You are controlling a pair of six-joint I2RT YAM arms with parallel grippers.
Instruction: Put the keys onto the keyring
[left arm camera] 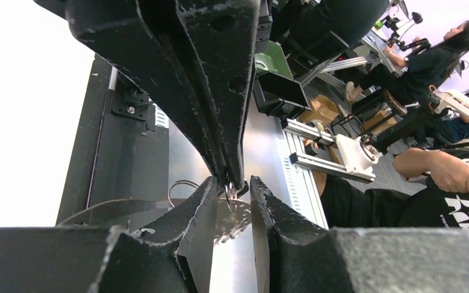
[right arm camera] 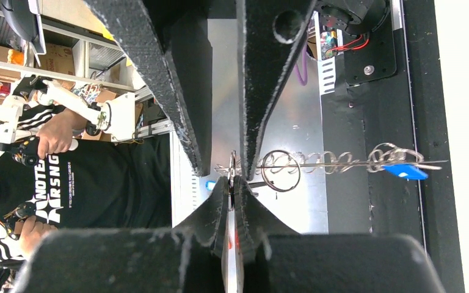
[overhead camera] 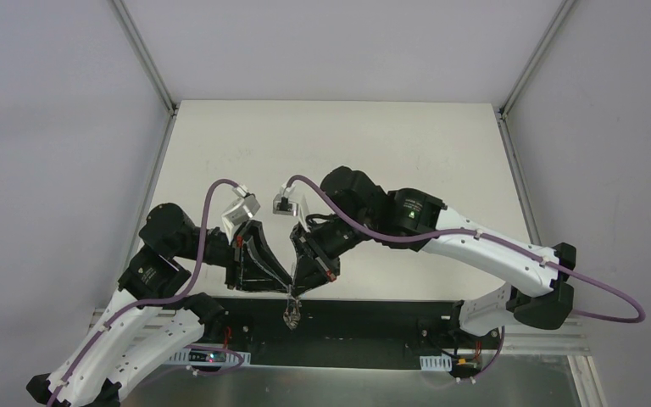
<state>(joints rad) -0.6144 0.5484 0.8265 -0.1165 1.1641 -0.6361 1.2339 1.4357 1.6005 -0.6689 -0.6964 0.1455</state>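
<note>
The keyring (right arm camera: pixel 342 163) is a thin wire loop seen edge-on, fringed with small silver rings and one blue-headed key (right arm camera: pixel 406 171). It hangs in the air at my grippers. My left gripper (left arm camera: pixel 232 180) has its jaws a little apart, with the end of the ring (left arm camera: pixel 237 217) filling the gap. My right gripper (right arm camera: pixel 232 178) meets it tip to tip and is shut on a thin silver key (right arm camera: pixel 232 162), which touches the ring's end. In the top view, both grippers (overhead camera: pixel 288 287) (overhead camera: pixel 298 290) converge above the dangling keyring. A black-headed key does not show.
The white table (overhead camera: pixel 347 144) lies behind the arms. A black base strip (overhead camera: pixel 373 326) runs along the front edge under the grippers. Aluminium rails (left arm camera: pixel 317 165) and seated people (left arm camera: pixel 439 177) are beyond the edge.
</note>
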